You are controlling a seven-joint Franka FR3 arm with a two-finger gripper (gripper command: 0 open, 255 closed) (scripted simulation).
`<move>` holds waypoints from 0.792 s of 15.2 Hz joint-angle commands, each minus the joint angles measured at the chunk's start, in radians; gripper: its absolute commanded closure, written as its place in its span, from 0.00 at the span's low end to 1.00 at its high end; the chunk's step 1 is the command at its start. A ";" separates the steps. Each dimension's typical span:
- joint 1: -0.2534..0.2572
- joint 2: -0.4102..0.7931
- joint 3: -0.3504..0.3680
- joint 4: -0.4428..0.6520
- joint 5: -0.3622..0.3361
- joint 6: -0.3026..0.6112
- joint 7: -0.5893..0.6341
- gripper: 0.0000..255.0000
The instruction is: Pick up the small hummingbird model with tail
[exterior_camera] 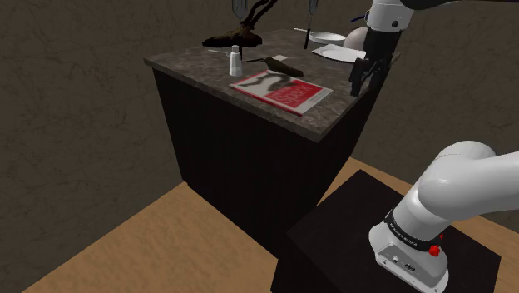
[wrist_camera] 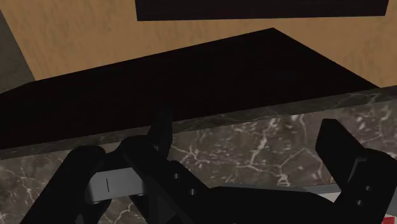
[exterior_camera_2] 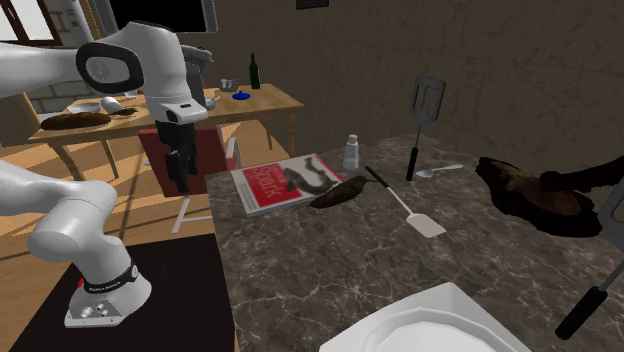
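Arm (exterior_camera: 466, 179) | bent over counter (exterior_camera: 187, 67) edge | jaws apart, pointing down

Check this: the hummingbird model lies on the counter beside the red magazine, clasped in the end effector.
Not clasped: the hummingbird model lies on the counter beside the red magazine, while the end effector hangs at the counter's edge, apart, per the second exterior view.

Dim, even light throughout.

Arm (exterior_camera: 466, 179) reaching up, tool (exterior_camera: 359, 88) pointing down, fingers (wrist_camera: 347, 162) apart.
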 commanded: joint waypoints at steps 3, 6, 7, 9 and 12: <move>0.004 0.081 -0.017 0.045 -0.007 0.038 -0.025 0.00; 0.012 0.203 -0.040 0.121 -0.013 0.085 -0.064 0.00; 0.014 0.244 -0.048 0.149 -0.013 0.099 -0.077 0.00; 0.020 0.324 -0.062 0.209 -0.012 0.121 -0.103 0.00; 0.028 0.445 -0.080 0.307 -0.005 0.145 -0.144 0.00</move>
